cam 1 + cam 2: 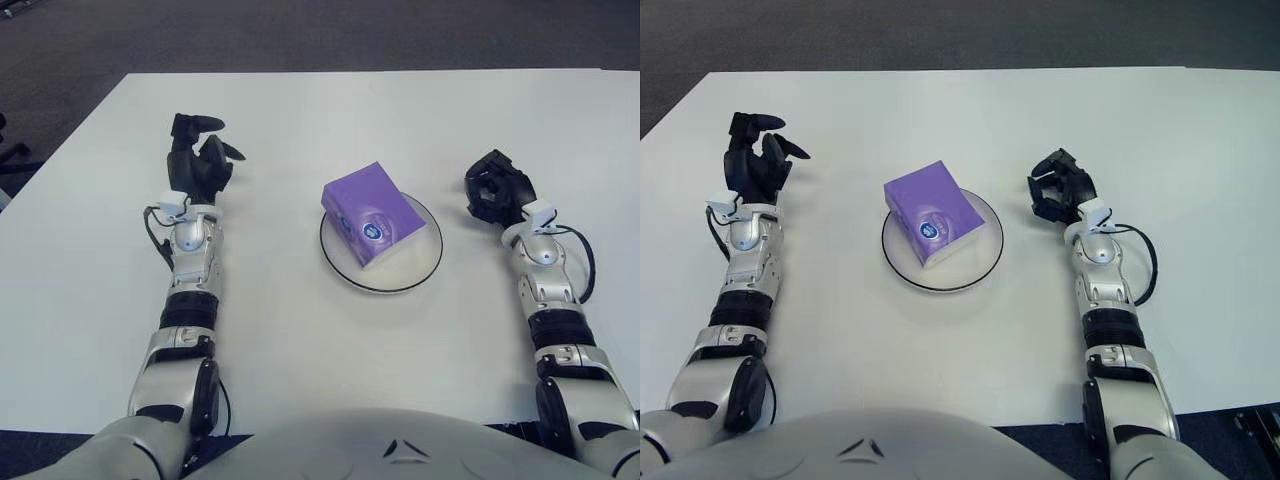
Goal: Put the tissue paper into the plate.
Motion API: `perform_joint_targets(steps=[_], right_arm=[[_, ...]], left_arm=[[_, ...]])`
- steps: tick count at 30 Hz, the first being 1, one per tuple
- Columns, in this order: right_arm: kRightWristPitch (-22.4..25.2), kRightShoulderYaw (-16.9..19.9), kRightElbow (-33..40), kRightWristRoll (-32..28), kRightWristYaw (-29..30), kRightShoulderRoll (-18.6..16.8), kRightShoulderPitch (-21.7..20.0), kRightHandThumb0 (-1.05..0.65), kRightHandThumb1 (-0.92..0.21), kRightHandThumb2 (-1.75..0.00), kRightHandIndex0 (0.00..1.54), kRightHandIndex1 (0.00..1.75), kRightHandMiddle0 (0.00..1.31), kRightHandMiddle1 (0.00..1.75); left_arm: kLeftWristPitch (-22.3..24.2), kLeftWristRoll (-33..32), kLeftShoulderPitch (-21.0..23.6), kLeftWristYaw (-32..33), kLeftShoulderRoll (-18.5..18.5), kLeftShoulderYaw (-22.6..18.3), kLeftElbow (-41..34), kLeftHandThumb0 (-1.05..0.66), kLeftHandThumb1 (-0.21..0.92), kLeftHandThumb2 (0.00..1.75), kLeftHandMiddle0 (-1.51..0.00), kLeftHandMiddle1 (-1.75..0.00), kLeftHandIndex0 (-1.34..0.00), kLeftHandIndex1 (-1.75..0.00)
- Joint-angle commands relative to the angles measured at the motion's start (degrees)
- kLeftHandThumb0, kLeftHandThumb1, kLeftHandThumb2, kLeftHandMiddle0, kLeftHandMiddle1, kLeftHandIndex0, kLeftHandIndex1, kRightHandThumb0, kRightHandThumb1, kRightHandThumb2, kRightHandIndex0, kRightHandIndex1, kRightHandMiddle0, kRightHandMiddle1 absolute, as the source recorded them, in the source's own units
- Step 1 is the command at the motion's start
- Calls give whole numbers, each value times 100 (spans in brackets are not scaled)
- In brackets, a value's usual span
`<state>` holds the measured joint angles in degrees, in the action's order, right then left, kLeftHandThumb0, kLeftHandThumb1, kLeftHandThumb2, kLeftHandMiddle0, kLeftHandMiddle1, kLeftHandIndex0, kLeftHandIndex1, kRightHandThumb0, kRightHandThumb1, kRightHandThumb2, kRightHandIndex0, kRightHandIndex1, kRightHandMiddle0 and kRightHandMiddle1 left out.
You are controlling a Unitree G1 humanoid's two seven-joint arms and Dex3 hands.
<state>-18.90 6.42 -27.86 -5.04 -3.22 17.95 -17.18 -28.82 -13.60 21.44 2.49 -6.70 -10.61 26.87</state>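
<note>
One purple tissue paper pack (379, 215) lies on the plate (421, 269), set at a slant so that its far left corner reaches out past the plate's rim. Its top face carries a small round white and dark mark toward the near end, and its near side shows white. The plate is white and round with a thin dark edge, and it sits near the middle of the white desk (300, 340), flat on the surface.

Neither hand touches the pack or the plate. The left hand (201, 160) shows well to the left of the plate, its black fingers loosely spread and pointing away from the robot, with nothing held between them. The right hand (497, 188) shows just to the right of the plate, apart from its rim, its black fingers curled inward around empty space. Both silver forearms run back along the desk toward the robot's body at the lower edge of the view, each with a thin black cable looping beside the wrist. Beyond the far edge of the desk lies a dark carpeted floor (300, 35).
</note>
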Motion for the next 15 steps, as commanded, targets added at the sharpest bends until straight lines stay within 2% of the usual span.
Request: perform_joint_targets(steps=[1,9,15], right_arm=[[-289,-86,-369,-13,234,-844,726,-38,-69,-82,79,175,34,175],[-139,18,67,-354,415,-1162,851,-38,-72,-78,77,175,32,175],[-488,121,342,-564,492,-1400,858,-37,-77,-71,75,175,29,175]], left_arm=[[114,-32,-537,50,461,-16,288,-35,91,52,-81,-175,-22,-175],[-117,198,-612,153,664,9,416,-35,90,53,-82,-175,-22,-175],[-115,356,-785,64,739,153,403,-35,89,54,-83,-175,-23,-175]])
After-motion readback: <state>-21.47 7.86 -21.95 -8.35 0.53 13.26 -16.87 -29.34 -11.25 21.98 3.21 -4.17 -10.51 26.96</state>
